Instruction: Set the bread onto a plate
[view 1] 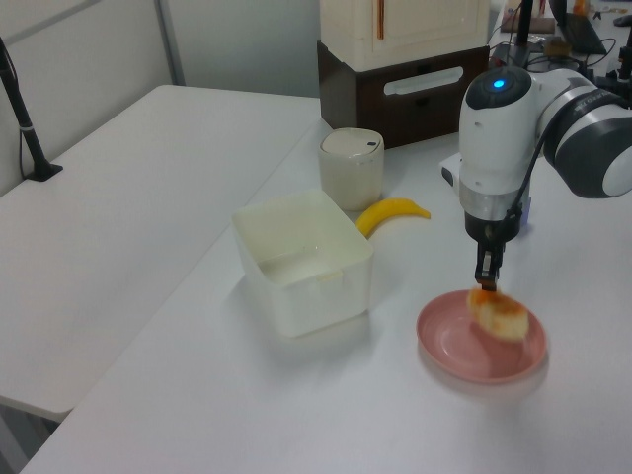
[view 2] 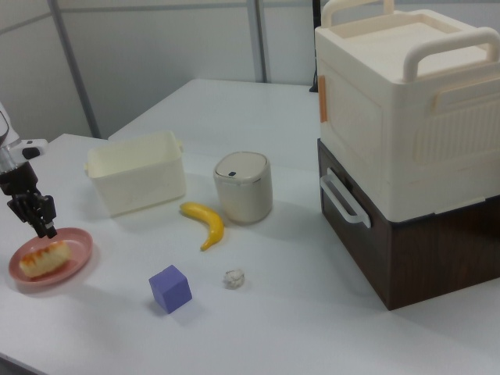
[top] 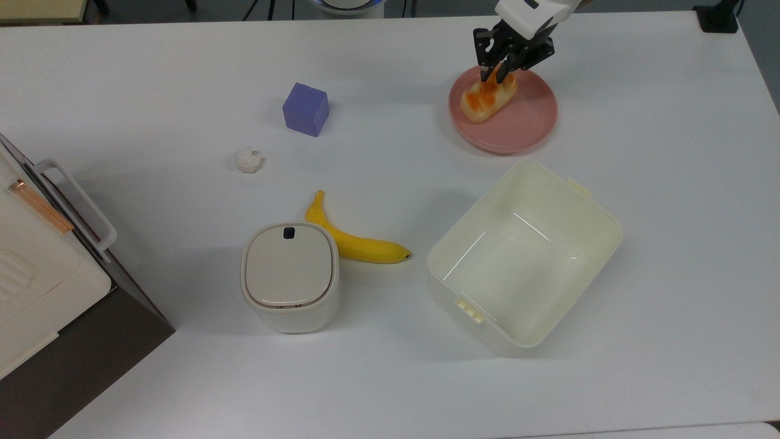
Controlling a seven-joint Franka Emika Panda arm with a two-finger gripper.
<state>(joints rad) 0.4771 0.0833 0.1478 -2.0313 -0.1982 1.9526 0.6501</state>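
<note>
The bread (top: 489, 97) lay on the plate (top: 529, 125), toward its ten o'clock edge in the top view. The gripper (top: 501, 73) hung just above the bread's far end, fingers narrow and seemingly empty. A straight lift would avoid nudging the bread.

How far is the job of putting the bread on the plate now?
Nearly done: the bread lies inside the pink plate. The gripper sits at the loaf's end; whether it has let go cannot be told. Left: release if needed, and pull away.
</note>
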